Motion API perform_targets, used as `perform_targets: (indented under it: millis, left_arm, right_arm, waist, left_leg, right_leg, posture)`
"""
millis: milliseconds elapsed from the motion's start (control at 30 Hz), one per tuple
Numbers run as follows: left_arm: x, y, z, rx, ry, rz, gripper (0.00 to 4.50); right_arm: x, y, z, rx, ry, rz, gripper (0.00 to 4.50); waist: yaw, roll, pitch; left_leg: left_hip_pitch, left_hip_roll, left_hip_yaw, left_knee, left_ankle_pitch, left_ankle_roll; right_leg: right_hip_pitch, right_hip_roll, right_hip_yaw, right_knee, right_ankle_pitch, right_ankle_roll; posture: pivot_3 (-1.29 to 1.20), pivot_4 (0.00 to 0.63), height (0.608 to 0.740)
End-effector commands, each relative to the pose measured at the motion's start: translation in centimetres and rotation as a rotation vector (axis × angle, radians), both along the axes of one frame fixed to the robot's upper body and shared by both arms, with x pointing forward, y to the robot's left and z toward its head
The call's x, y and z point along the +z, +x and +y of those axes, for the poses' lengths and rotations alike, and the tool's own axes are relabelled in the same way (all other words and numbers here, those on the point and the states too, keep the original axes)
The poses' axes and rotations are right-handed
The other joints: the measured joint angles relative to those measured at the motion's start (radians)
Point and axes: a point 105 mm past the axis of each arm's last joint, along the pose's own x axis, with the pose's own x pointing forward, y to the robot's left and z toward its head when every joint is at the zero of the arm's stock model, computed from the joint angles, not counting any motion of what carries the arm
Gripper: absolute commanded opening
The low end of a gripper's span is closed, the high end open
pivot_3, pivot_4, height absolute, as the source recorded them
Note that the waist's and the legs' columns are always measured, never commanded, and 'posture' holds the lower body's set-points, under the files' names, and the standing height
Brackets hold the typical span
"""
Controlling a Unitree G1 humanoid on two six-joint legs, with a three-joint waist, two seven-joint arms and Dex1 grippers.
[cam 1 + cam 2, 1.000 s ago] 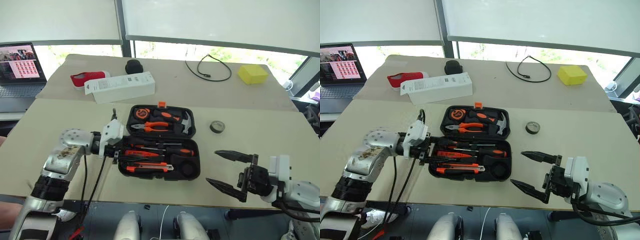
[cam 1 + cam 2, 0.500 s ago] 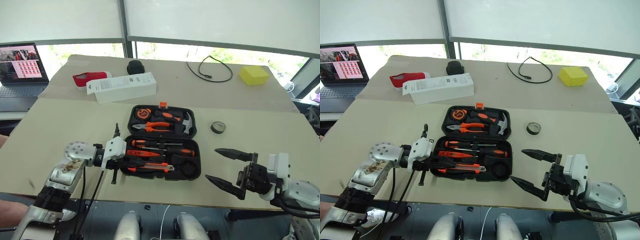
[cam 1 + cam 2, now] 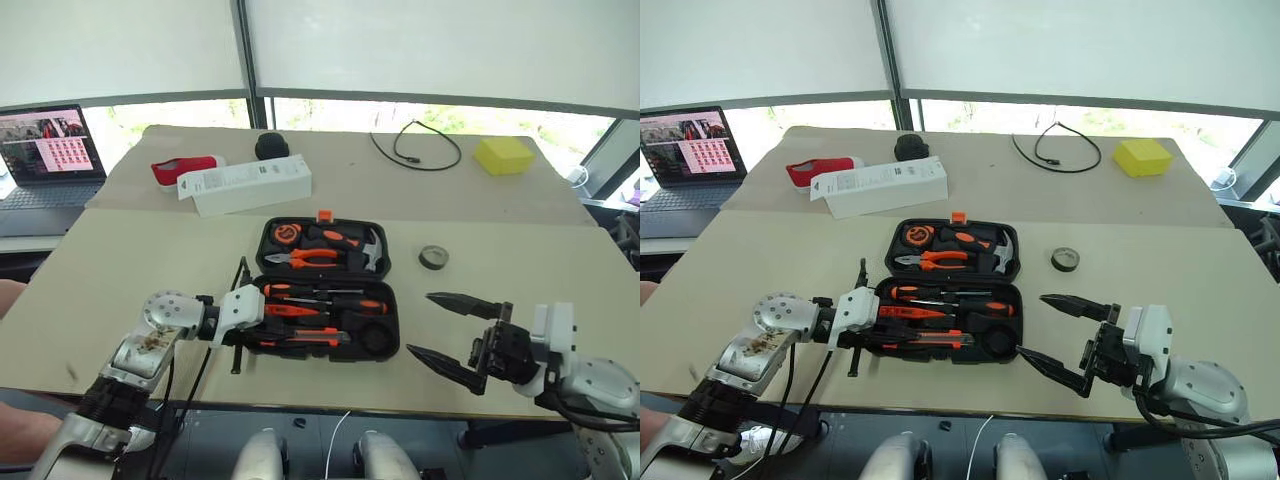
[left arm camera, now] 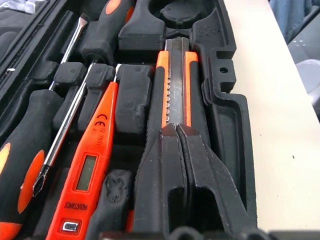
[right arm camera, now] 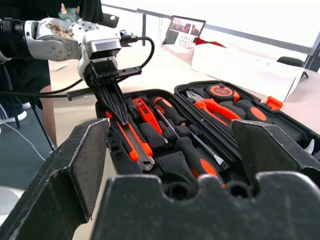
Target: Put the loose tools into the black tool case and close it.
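Beige table beneath shaded windows bears open tool case.

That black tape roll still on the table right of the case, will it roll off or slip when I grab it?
The tape roll lies flat on the table, so it probably won't roll unless tipped on edge. It looks small and light, so a nudge from the fingers may slide it. Its ring shape is likely stiff enough to pinch across.

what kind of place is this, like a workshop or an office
Probably an office or lab set up for robot trials, not a workshop: plain tables by large windows with roller blinds, an open laptop on a side desk, and one tidy tool case laid out.
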Motion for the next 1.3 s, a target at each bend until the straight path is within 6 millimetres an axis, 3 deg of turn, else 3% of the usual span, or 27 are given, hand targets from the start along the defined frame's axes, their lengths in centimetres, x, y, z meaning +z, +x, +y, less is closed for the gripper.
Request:
perform_targets:
  millis: [33, 133, 267, 333, 433, 533, 633, 733, 767, 933, 1000, 1100, 1300]
  left_arm:
    - [-4.5, -1.2, 1.4, 0.071, 0.078, 0.15, 0.07]
    - [-3.5, -0.8, 1.0, 0.083, 0.01, 0.131, 0.07]
    - [0.7, 0.8, 1.2, 0.118, -0.18, 0.013, 0.07]
    - [3.8, 1.1, 1.7, 0.14, -0.323, -0.009, 0.07]
    - [7.9, 1.5, 3.6, 0.222, -0.441, -0.056, 0.79]
    - [10.3, 1.9, 6.1, 0.327, -0.502, -0.143, 1.96]
    - [11.0, 0.7, 9.0, 0.375, -0.565, -0.107, 3.13]
    - [10.7, 0.1, 10.6, 0.391, -0.591, -0.085, 4.26]
    - [10.4, -0.1, 10.8, 0.379, -0.569, -0.088, 4.46]
    - [10.5, -0.5, 9.8, 0.314, -0.576, -0.051, 4.46]
    - [10.7, -0.6, 9.1, 0.283, -0.572, -0.067, 4.46]
    - [10.8, -0.5, 8.3, 0.269, -0.58, -0.043, 4.46]
    - [10.4, 0.3, 7.3, 0.267, -0.577, -0.066, 4.46]
  right_arm:
    - [0.7, 0.1, 0.2, 0.001, 0.008, -0.037, 4.5]
    - [0.8, 0.2, 0.2, -0.001, 0.01, -0.042, 4.5]
    - [1.0, 0.2, -0.5, -0.019, -0.002, -0.044, 4.5]
    - [0.9, 0.1, -1.6, -0.055, -0.016, -0.037, 4.5]
    - [0.1, 0.0, -5.0, -0.201, -0.051, -0.024, 4.5]
    - [-1.6, -0.4, -9.2, -0.391, -0.085, -0.01, 4.5]
    - [-4.1, -1.1, -14.4, -0.674, -0.136, 0.045, 4.5]
    - [-5.2, -1.5, -16.7, -0.806, -0.15, 0.083, 4.5]
    - [-5.2, -1.4, -16.7, -0.798, -0.152, 0.082, 4.5]
    - [-3.2, 1.2, -15.4, -0.701, -0.135, 0.056, 4.5]
    - [-1.9, 3.6, -14.7, -0.671, -0.136, 0.092, 4.5]
    - [0.0, 7.6, -12.0, -0.507, -0.224, 0.13, 4.5]
    - [0.1, 14.6, -8.8, -0.387, -0.473, 0.213, 4.5]
  waist:
    - [-0.001, 0.001, -0.002]
    - [-0.003, 0.006, -0.006]
    - [-0.003, 0.007, -0.006]
    - [-0.003, 0.004, -0.003]
    - [-0.004, -0.013, 0.007]
    - [-0.005, -0.015, 0.008]
    - [-0.005, -0.015, 0.008]
    - [-0.011, -0.013, 0.009]
    - [-0.014, -0.013, 0.009]
    - [-0.027, -0.012, 0.01]
    - [-0.031, -0.012, 0.01]
    - [-0.041, -0.011, 0.011]
    - [-0.034, -0.012, 0.012]
  left_leg:
    - [0.0, 0.0, 0.0, 0.0, 0.0, 0.0]
    - [0.001, 0.0, 0.0, -0.001, 0.0, 0.0]
    - [0.001, 0.0, 0.0, -0.001, 0.0, 0.0]
    - [0.0, 0.0, 0.0, -0.001, 0.0, 0.0]
    - [-0.004, 0.001, -0.002, -0.001, 0.0, 0.0]
    - [-0.008, 0.0, -0.003, -0.001, -0.001, 0.0]
    - [-0.01, 0.0, -0.002, -0.002, -0.003, 0.002]
    - [-0.009, 0.0, -0.001, -0.005, -0.004, 0.002]
    - [-0.009, 0.0, -0.001, -0.005, -0.004, 0.001]
    - [-0.008, 0.0, 0.0, -0.005, -0.004, 0.001]
    - [-0.007, 0.0, 0.0, -0.005, -0.004, 0.001]
    - [-0.006, 0.001, 0.001, -0.005, -0.004, 0.001]
    - [-0.01, 0.001, -0.001, -0.008, -0.004, 0.002]
  right_leg:
    - [0.0, 0.0, 0.0, 0.0, 0.0, 0.0]
    - [0.0, 0.0, 0.0, 0.0, -0.001, -0.001]
    - [0.0, 0.0, 0.0, 0.001, -0.002, -0.002]
    - [-0.001, 0.0, 0.0, 0.001, -0.002, -0.002]
    - [-0.004, 0.001, -0.002, 0.002, -0.002, -0.002]
    - [-0.006, -0.001, -0.003, -0.002, 0.002, -0.006]
    - [-0.005, -0.001, -0.003, -0.008, 0.003, -0.006]
    - [-0.006, -0.002, -0.003, -0.009, 0.002, -0.006]
    - [-0.007, -0.002, -0.003, -0.009, 0.001, -0.006]
    - [-0.007, -0.001, -0.001, -0.008, 0.002, -0.007]
    - [-0.006, -0.001, -0.001, -0.008, 0.002, -0.006]
    - [-0.006, -0.001, 0.0, -0.008, 0.003, -0.007]
    - [-0.01, 0.001, -0.003, -0.008, 0.002, -0.01]
  posture:
    - [0.0, 0.15, 0.74]
    - [0.0, 0.15, 0.74]
    - [0.0, 0.15, 0.74]
    - [0.0, 0.15, 0.74]
    - [0.0, 0.15, 0.74]
    - [0.0, 0.15, 0.74]
    - [0.0, 0.15, 0.74]
    - [0.0, 0.15, 0.74]
    - [0.0, 0.15, 0.74]
    - [0.0, 0.15, 0.74]
    - [0.0, 0.15, 0.74]
    - [0.0, 0.15, 0.74]
    - [0.0, 0.15, 0.74]
